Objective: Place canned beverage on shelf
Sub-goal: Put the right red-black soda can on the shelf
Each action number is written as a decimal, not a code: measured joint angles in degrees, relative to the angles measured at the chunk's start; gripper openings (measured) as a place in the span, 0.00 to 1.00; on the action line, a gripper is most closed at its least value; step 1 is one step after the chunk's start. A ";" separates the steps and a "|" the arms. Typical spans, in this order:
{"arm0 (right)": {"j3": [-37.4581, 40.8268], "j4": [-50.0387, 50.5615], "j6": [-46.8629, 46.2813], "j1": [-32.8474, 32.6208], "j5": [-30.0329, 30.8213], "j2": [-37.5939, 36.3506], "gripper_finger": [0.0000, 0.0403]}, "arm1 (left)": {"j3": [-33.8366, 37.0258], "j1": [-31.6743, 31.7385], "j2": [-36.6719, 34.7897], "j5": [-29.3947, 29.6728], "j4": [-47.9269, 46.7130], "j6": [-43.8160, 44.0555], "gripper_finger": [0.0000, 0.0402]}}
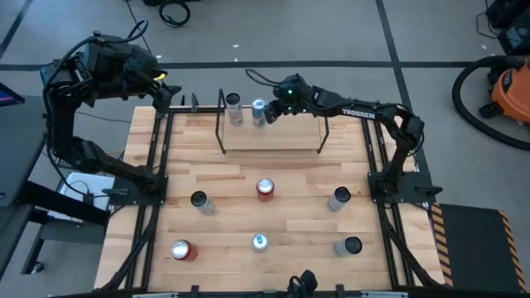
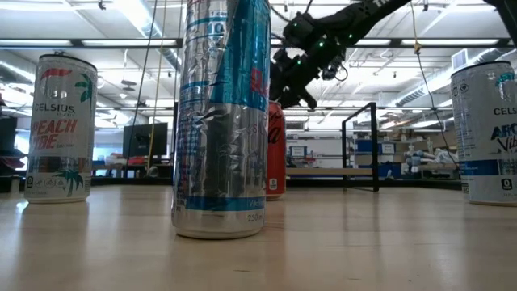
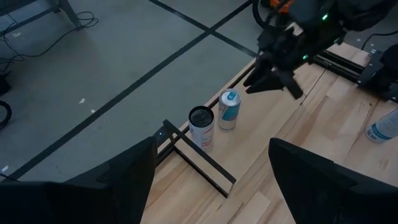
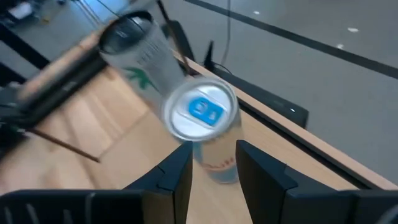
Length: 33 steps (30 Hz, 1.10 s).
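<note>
Right claw (image 1: 267, 111) hovers just above the blue-topped can (image 1: 258, 112) standing on the shelf (image 1: 273, 136) beside a dark-topped can (image 1: 233, 106); fingers apart, not gripping. Advise lifting straight up to avoid tipping either can. Left claw (image 1: 157, 83) waits open off the worktop (image 1: 273, 207) corner.

The desk (image 1: 290, 223) is light butcher-block wood with a smooth, faintly satin finish. The shelf (image 1: 273, 136) combines a pale wooden board with thin matt black metal rods. The nearest can (image 2: 222, 121) is glossy, reflective metal with crinkled highlights. Floor (image 1: 331, 33): smooth grey, dull.
</note>
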<state>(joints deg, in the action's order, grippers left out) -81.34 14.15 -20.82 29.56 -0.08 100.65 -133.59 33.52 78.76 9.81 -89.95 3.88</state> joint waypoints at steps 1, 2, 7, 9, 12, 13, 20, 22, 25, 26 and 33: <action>0.00 0.00 0.06 0.02 -0.94 -0.62 0.33 | -0.01 0.00 0.00 0.00 0.00 0.00 0.78; 0.00 0.03 0.32 0.04 -1.71 -1.31 0.33 | -0.01 0.00 -0.02 -0.01 0.00 0.00 0.78; 0.00 0.01 0.85 0.02 -2.55 -4.41 0.33 | 0.00 0.00 0.00 0.01 -0.01 0.01 0.78; 0.00 0.10 0.93 0.02 -2.53 -5.43 0.33 | 0.00 0.00 0.00 -0.01 -0.02 0.00 0.78; 0.00 0.05 3.14 0.10 -2.49 -7.04 0.33 | 0.00 0.00 -0.02 -0.01 -0.02 0.00 0.78; 0.00 0.07 4.28 0.16 -2.49 -7.46 0.33 | 0.00 -0.02 0.00 -0.01 -0.02 0.00 0.78; 0.00 1.76 9.36 0.20 0.39 -9.64 0.36 | 0.00 -0.02 0.00 0.00 -0.03 0.18 0.78; 0.00 2.84 10.61 0.18 1.29 -10.15 0.38 | -0.01 0.00 0.00 -0.01 -0.04 0.51 0.78; 0.00 3.91 11.81 0.13 2.94 -10.83 0.43 | -0.01 0.00 0.00 -0.01 -0.04 1.50 0.78; 0.00 4.07 11.86 0.13 3.42 -10.95 0.45 | -0.01 0.00 0.00 -0.01 -0.04 1.72 0.78; 0.00 5.50 13.24 0.13 3.59 -11.06 0.59 | 0.00 0.00 0.00 -0.01 -0.04 2.98 0.78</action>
<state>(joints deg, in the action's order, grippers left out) -81.34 19.65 -7.58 29.69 3.51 89.58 -133.59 33.52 78.76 9.80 -90.00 6.86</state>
